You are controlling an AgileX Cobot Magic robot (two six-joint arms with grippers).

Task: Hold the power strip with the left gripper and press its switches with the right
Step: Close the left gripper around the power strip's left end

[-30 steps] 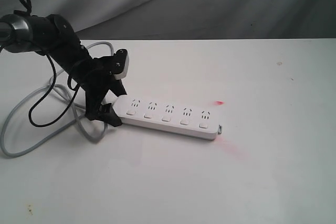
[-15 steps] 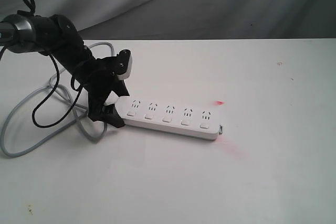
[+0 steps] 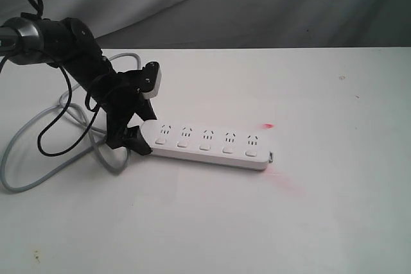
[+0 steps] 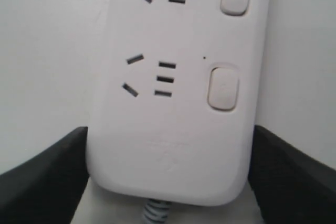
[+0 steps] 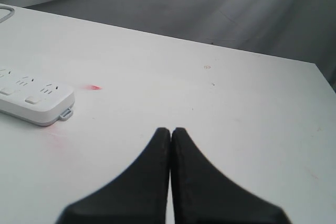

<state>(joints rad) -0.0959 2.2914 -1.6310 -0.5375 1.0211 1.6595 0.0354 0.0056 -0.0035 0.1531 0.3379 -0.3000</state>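
Observation:
The white power strip (image 3: 205, 142) lies flat on the white table, left of centre, with its row of switches (image 3: 204, 147) along the near side. My left gripper (image 3: 144, 133) straddles the strip's cord end. In the left wrist view its two black fingers (image 4: 52, 177) press against both long sides of the power strip (image 4: 178, 103), beside the end switch (image 4: 223, 87). My right gripper (image 5: 170, 129) is shut and empty, hovering over bare table well to the right of the strip's far end (image 5: 31, 103). It is outside the exterior view.
The grey cord (image 3: 26, 184) loops widely over the table's left part, behind and beside the left arm. A small red mark (image 3: 268, 126) sits just behind the strip's right end. A dark cloth backdrop (image 3: 289, 4) rises behind the table's far edge.
The left gripper has slid a little further onto the strip's cord end and its jaws have narrowed onto the sides. The strip has shifted very slightly. The right gripper shows no change.

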